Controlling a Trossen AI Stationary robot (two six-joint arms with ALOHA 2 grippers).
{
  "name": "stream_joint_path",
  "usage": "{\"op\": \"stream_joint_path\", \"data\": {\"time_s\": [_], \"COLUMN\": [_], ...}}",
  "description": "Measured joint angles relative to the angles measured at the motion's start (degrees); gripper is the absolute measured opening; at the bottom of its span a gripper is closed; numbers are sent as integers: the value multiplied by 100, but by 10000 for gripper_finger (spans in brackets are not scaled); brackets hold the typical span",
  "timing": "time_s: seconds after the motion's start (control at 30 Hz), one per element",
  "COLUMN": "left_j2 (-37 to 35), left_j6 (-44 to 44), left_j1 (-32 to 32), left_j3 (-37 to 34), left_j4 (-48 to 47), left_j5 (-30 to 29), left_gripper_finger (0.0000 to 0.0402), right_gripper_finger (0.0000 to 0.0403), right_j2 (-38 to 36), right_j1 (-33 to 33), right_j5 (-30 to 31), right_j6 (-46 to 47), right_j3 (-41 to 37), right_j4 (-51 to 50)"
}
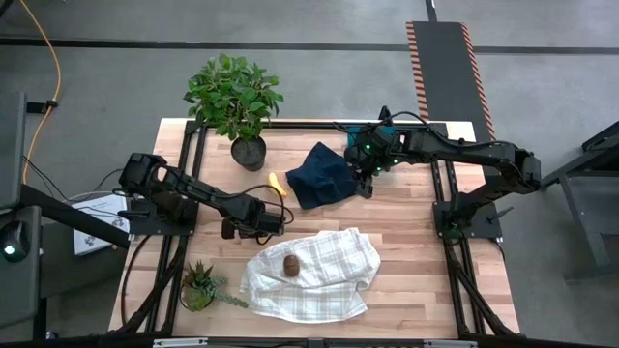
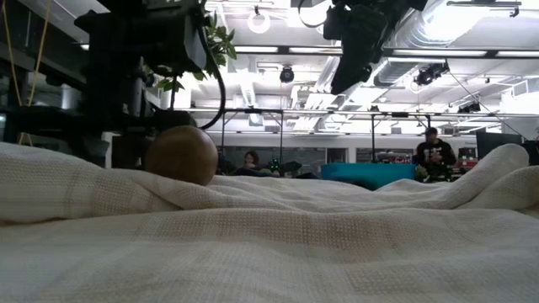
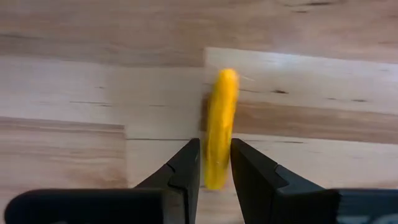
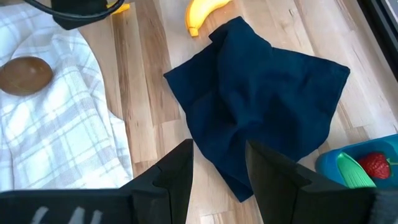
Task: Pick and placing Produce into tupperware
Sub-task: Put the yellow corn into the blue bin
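The left end effector (image 3: 215, 155) is partly open over a slim yellow piece (image 3: 221, 118). Its two dark fingers (image 3: 186, 168) stand either side of the lower end, and the rest juts out ahead of the tips, on the bare wooden tabletop (image 1: 406, 251). A yellow banana (image 1: 278, 185) lies flat on the wood just beyond this end effector, close to the edge of the dark navy cloth (image 1: 324, 174). On the end effector's near side a white checked cloth (image 1: 319, 285) is spread out, with the brown kiwi-like piece (image 1: 289, 266) resting on it.

The right end effector (image 4: 217, 152) hangs over the far side of the navy cloth. Its fingers are parted and nothing is between them; only the crumpled cloth shows through the gap. Just behind and to one side of it sits the teal-blue tupperware (image 4: 329, 163), mostly hidden under the arm in the high view. Inside the box are a bright green piece (image 4: 351, 173) and a red, strawberry-like piece (image 4: 375, 163), lying against each other. The banana and the kiwi-like piece are both well outside the box, across the navy cloth from this end effector.
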Motion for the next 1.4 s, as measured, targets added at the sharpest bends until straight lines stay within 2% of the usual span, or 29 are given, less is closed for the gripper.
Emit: {"op": "stream_joint_path", "data": {"time_s": [1.4], "left_j2": [-17], "left_j6": [21], "left_j1": [0], "left_j3": [0], "left_j4": [32], "left_j5": [0], "left_gripper_finger": [78], "right_gripper_finger": [139], "right_j2": [2], "right_j1": [-1], "right_j5": [-2], "right_j6": [-14], "right_j3": [0], "right_j4": [-24]}}
